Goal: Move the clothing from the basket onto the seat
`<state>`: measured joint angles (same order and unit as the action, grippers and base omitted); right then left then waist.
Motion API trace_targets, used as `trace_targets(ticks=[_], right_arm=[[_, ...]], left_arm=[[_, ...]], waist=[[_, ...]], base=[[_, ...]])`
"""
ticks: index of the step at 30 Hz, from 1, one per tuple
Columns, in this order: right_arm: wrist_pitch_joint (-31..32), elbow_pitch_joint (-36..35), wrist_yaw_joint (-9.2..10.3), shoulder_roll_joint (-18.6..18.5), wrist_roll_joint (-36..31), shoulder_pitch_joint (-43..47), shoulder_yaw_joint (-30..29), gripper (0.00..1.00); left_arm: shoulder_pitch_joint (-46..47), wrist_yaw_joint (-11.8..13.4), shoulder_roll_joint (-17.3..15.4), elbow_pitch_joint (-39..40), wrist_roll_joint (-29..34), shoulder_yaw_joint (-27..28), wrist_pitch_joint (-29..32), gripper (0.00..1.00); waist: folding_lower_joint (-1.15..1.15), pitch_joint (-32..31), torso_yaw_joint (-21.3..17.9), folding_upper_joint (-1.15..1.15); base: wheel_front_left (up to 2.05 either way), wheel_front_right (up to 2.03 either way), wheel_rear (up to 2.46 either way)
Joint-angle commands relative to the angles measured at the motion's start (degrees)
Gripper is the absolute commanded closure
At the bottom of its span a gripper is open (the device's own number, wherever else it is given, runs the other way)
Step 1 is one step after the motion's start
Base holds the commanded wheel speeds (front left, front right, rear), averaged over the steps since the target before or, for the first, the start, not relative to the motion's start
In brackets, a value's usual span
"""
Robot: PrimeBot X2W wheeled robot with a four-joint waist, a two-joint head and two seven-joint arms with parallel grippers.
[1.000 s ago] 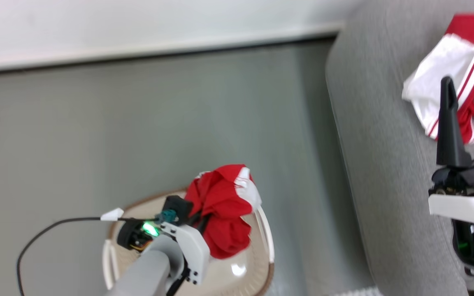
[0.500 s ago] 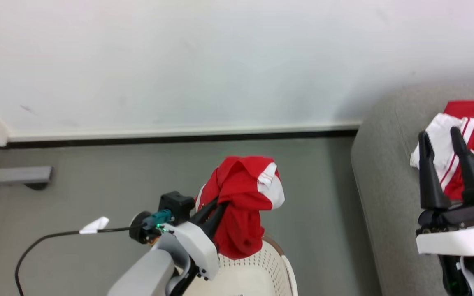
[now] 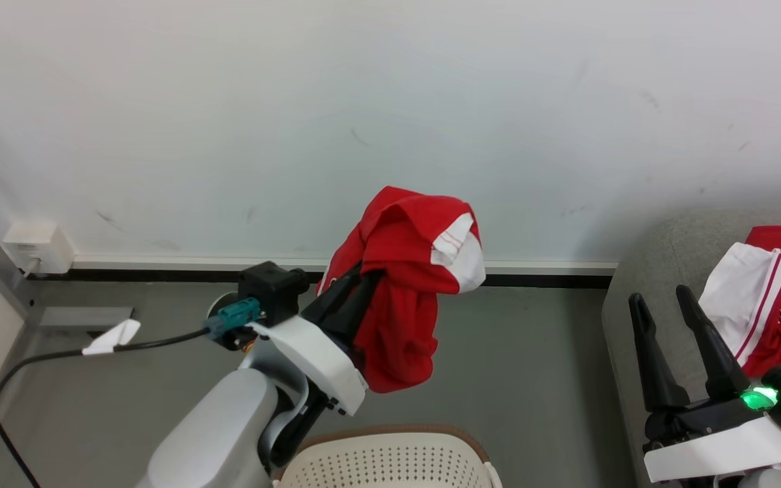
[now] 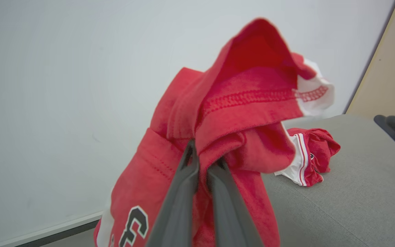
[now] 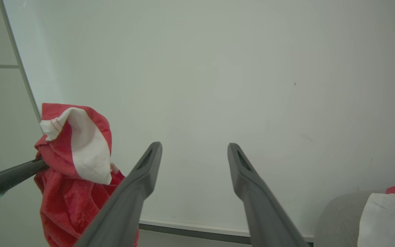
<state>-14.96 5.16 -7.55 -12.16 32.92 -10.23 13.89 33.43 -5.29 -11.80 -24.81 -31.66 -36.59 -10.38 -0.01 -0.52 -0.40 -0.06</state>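
At the far left a small white plastic box point(image 3: 31, 245) sits on the matte white wall, just above the dark skirting strip. A black rubbery cable point(image 3: 38, 356) with a white folded tag point(image 3: 111, 337) curves up to the wrist of the left arm, whose forearm point(image 3: 214, 434) is a smooth pale-grey tube.

The left gripper point(image 3: 367, 276) has its two long dark fingers pressed together, pinching a fold of the clothing point(image 3: 404, 291). This is soft red knit, crumpled into a loose bundle, with a stitched hem and a white panel at its top corner. In the left wrist view black characters edged in white show low on the cloth. It hangs in the air from the fingers, above and clear of the basket point(image 3: 390, 461), and well apart from the seat. The basket's cream plastic wall is dotted with rows of small holes under a brown rim.

Smooth grey floor point(image 3: 533, 366) lies between the basket and the seat point(image 3: 662, 251), a rounded bulk in light grey woven fabric. The right gripper point(image 3: 659, 294) hovers at the seat's edge, tapered matte fingers spread wide with nothing between them. A green light point(image 3: 756, 398) glows at its base.

A second garment point(image 3: 770, 298) lies bunched on the seat, red with a white panel, thin stripes and a small dark logo patch.

There are two garments, two grippers, one basket, one seat and one cable.
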Motion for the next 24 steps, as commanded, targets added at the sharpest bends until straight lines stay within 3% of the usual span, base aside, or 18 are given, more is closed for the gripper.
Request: trace_targets(ticks=[1, 8, 16, 24], right_arm=[[-0.1, 0.3, 0.13, 0.2, 0.4, 1.1, 0.4, 0.00], [-0.1, 0.8, 0.13, 0.2, 0.5, 0.8, 2.8, 0.00], [-0.1, 1.0, 0.13, -0.6, 0.6, -0.2, 5.3, 0.00], [-0.1, -1.2, 0.12, -5.4, 1.2, -2.3, 17.2, 0.00]], left_arm=[[0.3, 0.4, -0.4, 2.4, -0.9, 0.4, 1.0, 1.00], [0.6, 2.3, -1.4, 9.4, -1.5, 1.1, 3.9, 1.00], [0.1, 3.2, -1.8, 11.6, -1.8, 0.8, 5.0, 1.00], [1.2, 3.1, -1.3, 11.4, -1.9, 0.1, 5.6, 1.00]], waist=[[0.01, -0.1, 0.2, 0.00], [0.01, 0.5, 0.7, 0.00], [0.01, 0.8, 0.6, 0.00], [0.01, 0.8, 1.5, 0.00]], base=[[0.00, 0.00, 0.00], [0.00, 0.00, 0.00], [0.00, 0.00, 0.00], [0.00, 0.00, 0.00]])
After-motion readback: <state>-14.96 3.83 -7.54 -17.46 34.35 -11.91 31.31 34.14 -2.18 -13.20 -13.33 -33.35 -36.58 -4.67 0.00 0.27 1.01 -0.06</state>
